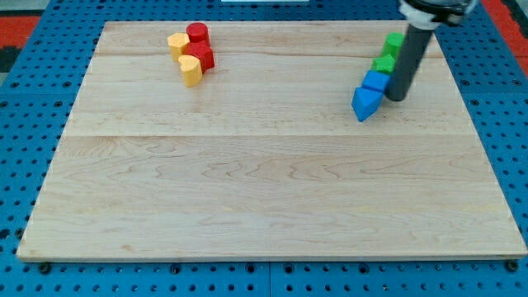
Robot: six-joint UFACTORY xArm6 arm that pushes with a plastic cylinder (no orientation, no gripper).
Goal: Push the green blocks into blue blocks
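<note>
No text, label, brand, number or sign can be read anywhere in the view — not on the wooden table (pixel 264 165), not on the coloured blocks, not on the dark rod. The blue perforated surface (pixel 33 49) around the table carries only rows of holes — no markings that can be made out.

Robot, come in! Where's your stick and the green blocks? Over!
My tip beside blue cube block, view's right. Two green blocks touching blue ones, blue triangular block lowest. Nothing in the way.
</note>
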